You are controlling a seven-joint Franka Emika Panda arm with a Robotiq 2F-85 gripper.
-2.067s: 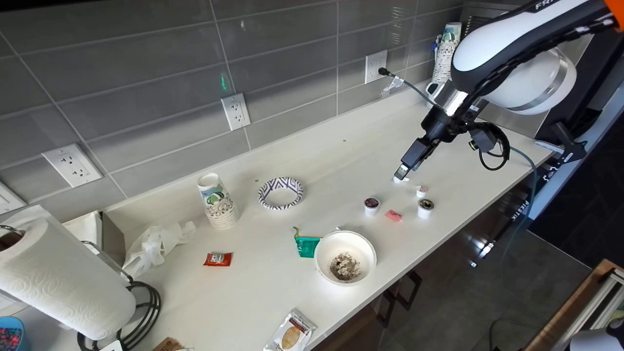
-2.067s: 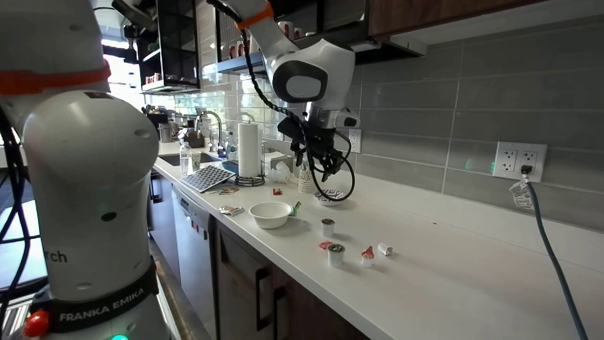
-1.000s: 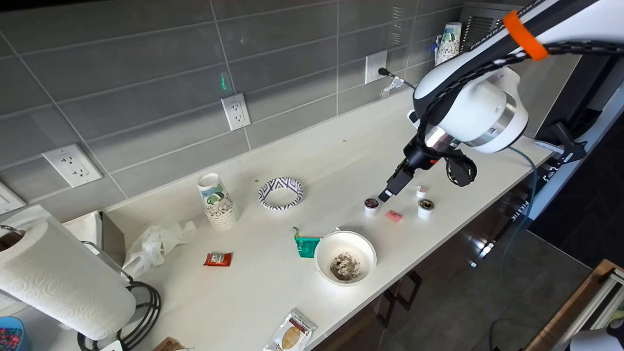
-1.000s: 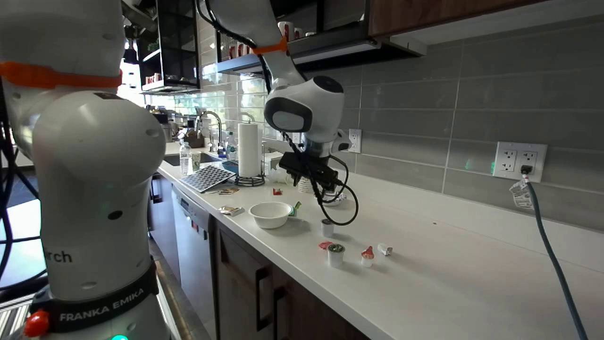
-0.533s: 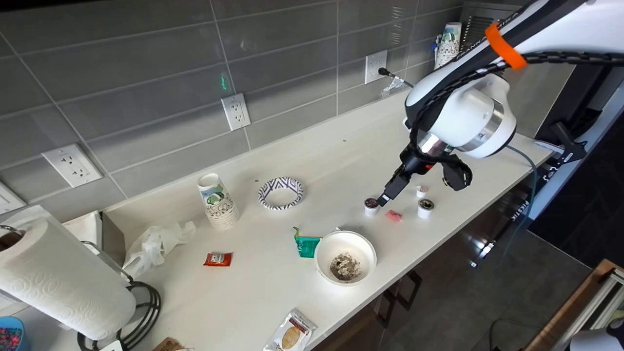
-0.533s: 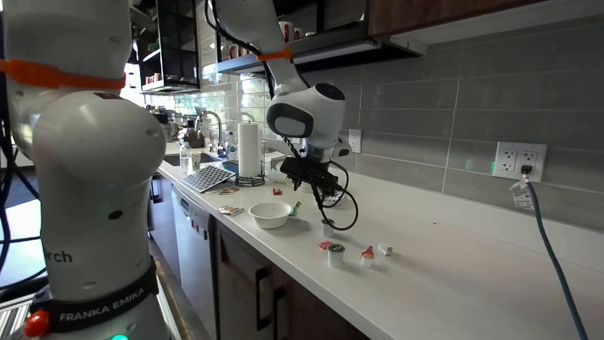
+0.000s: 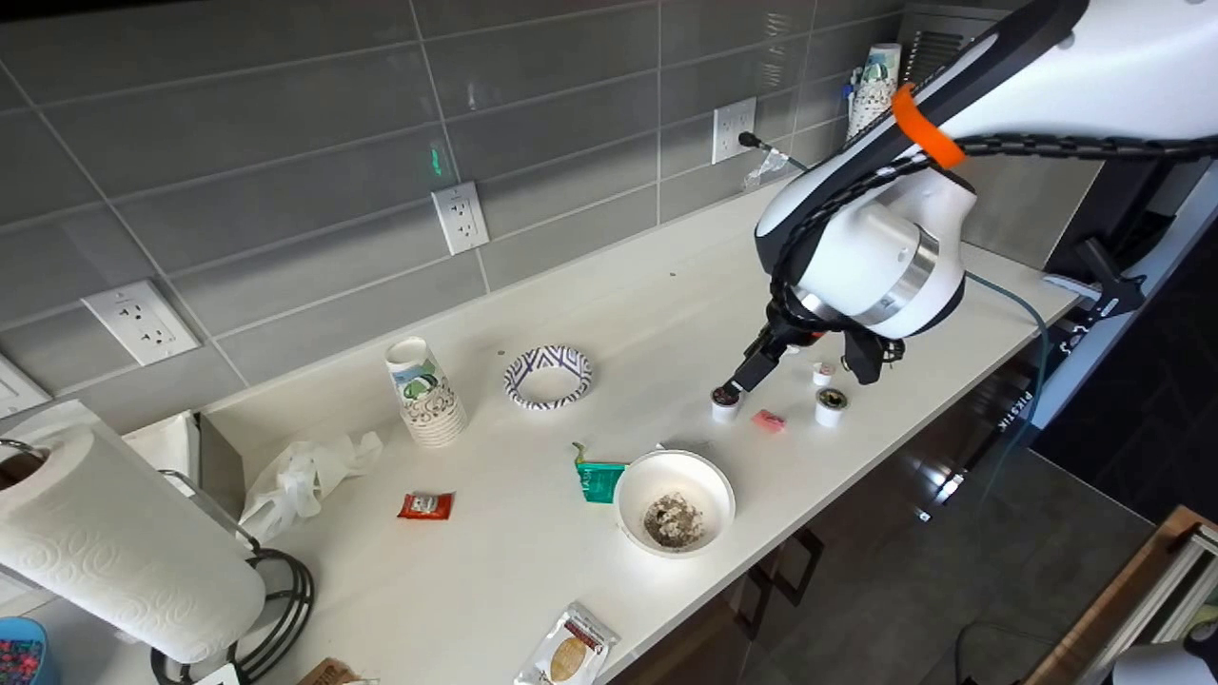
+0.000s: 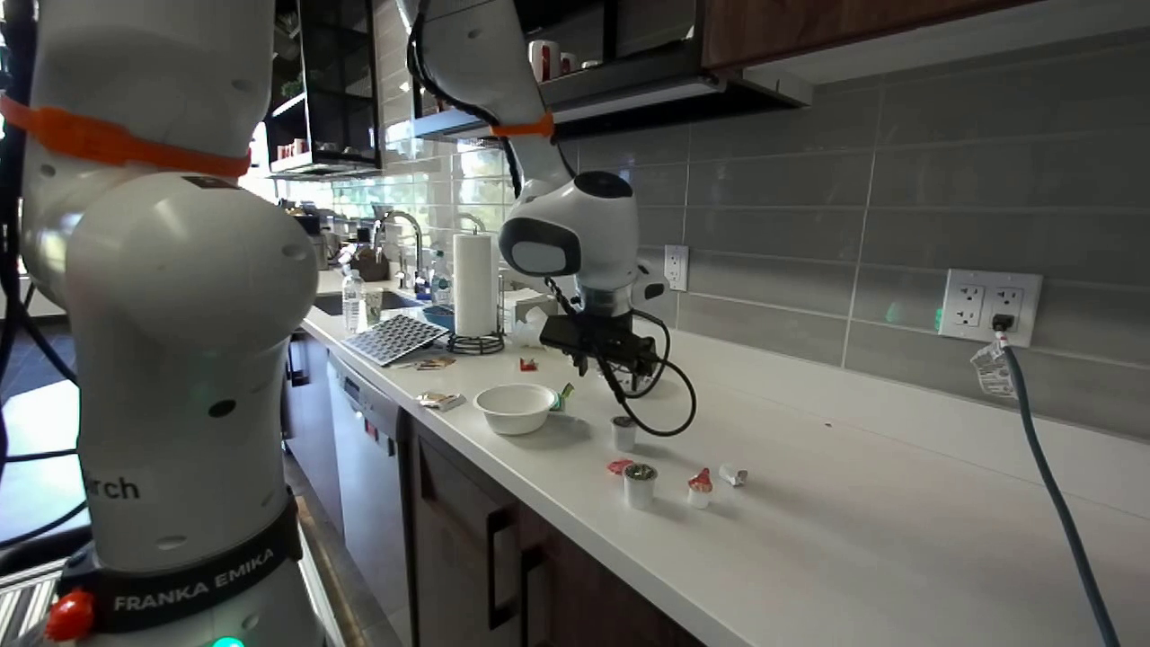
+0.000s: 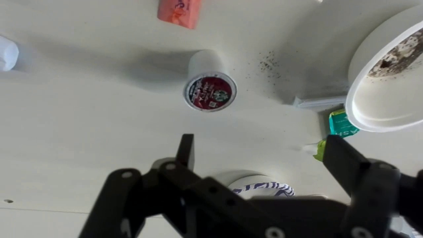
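Our gripper (image 9: 260, 140) gapes empty; at its wrist-view eleven o'clock the Starbucks coffee pod (image 9: 210, 89) stands lid-up, long axis vertical.

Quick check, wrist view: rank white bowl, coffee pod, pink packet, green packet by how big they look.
1. White bowl, though the frame cuts it off
2. Coffee pod
Unsure: pink packet and green packet; the frame crops the pink one, the bowl hides part of the green.
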